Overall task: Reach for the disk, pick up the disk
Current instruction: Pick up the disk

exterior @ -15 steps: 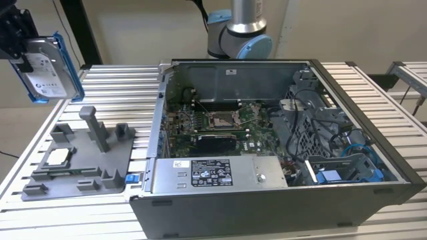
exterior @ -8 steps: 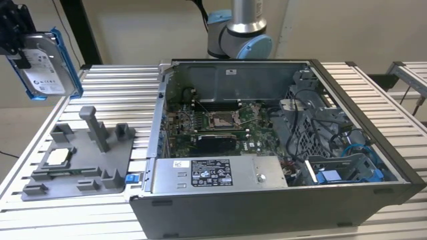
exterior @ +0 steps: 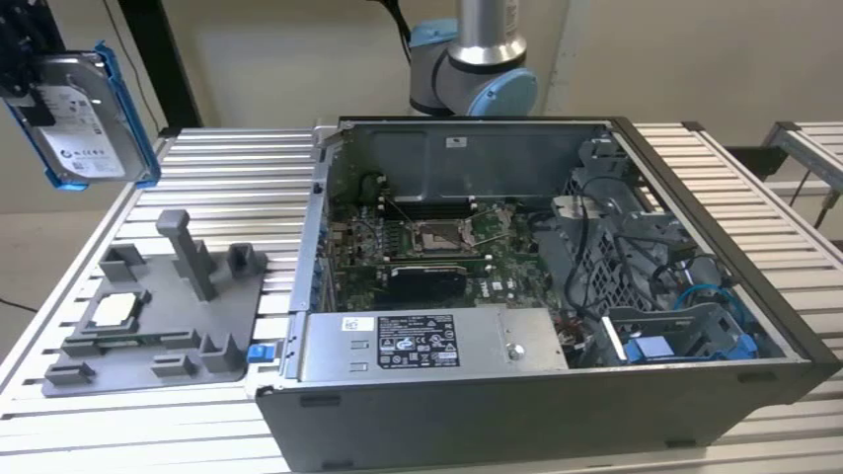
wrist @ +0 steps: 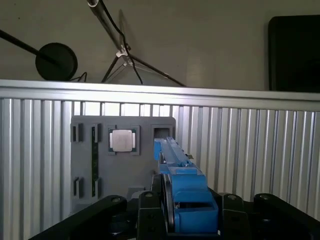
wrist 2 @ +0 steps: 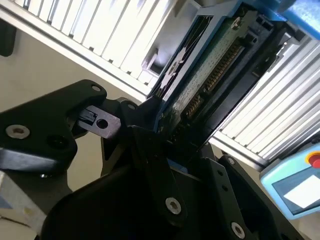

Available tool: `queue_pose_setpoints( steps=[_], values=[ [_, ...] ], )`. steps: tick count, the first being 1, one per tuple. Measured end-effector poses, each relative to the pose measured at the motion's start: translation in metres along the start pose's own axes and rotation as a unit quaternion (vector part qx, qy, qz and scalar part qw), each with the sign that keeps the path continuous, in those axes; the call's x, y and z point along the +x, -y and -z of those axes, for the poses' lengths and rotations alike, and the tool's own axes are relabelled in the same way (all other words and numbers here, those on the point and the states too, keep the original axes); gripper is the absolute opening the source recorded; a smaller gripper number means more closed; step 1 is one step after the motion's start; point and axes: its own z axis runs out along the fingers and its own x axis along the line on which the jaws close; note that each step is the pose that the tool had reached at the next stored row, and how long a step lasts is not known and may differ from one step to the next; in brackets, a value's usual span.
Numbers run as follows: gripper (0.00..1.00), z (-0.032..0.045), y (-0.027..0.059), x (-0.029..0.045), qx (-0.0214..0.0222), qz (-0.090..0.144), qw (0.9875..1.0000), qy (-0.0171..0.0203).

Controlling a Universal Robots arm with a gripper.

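— Gripper (exterior: 16, 54), what's it doing?
— You have it clamped on the disk (exterior: 86, 114), label outward, held in the air well above the grey tray (exterior: 158, 321), at the exterior view's left.

Disk (exterior: 86, 123) sits edge-on between the fingers of the gripper (exterior: 20, 69), high above the table (exterior: 224, 158). Below the tool, the fixture tray (exterior: 158, 326) lies on the table with the chip (exterior: 114, 309) in one of its pockets; in the first wrist view the tray appears to lie just beyond the disk's far end. Computer case (exterior: 554, 395) stands beside the tray, well apart from the tool.
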Motion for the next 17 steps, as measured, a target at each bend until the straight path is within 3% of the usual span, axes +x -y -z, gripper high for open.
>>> queue_pose_setpoints(
  steps=[17],
  values=[
    [0.0,0.0225,-0.0006,-0.0009,0.0,0.0,1.0,0.0]
  ],
)
